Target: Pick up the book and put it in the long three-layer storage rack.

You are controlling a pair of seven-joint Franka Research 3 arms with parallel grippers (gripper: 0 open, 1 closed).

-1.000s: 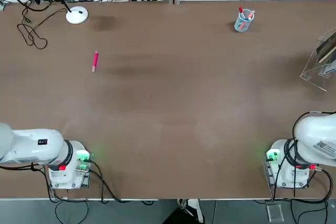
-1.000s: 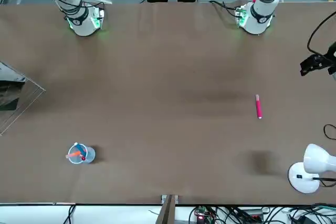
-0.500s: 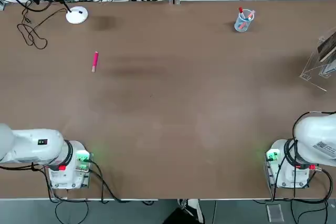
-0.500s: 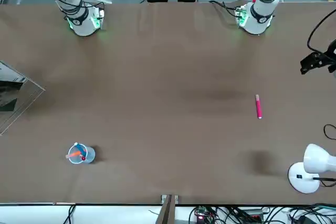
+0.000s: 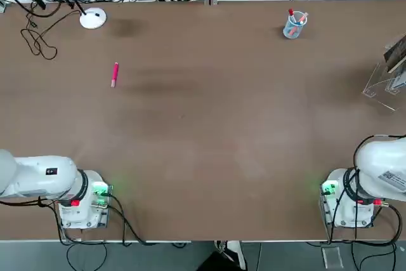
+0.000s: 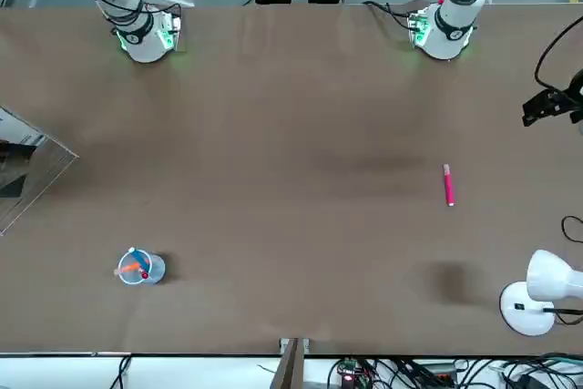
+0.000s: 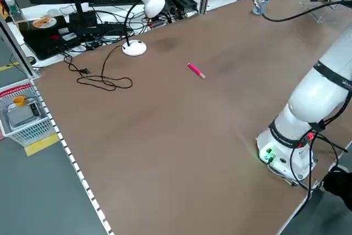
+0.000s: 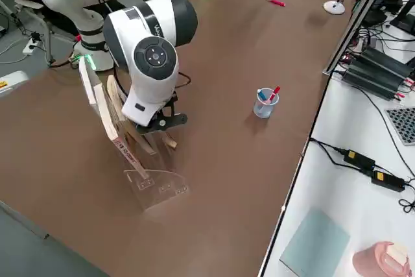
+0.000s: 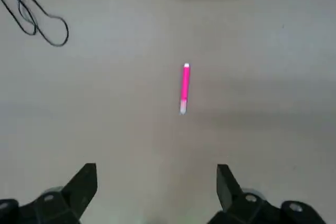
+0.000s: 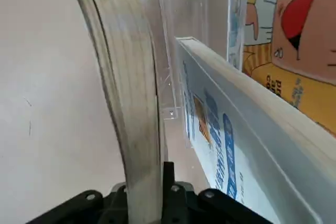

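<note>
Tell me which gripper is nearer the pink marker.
Left: it hangs open above the table near the marker. The right gripper is across the table, at the rack.

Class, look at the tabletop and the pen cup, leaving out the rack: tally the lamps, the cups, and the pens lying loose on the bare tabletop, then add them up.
Lamps: 1 white lamp
Cups: 1 clear pen cup
Loose pens: 1 pink pen
Total: 3

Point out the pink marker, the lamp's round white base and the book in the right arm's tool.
Pink marker [image 5: 115, 74]: top view, middle of its barrel.
Lamp's round white base [image 6: 526, 310]: front view, its flat upper face.
Book [image 10: 134, 93]: right wrist view, its page edges.
</note>
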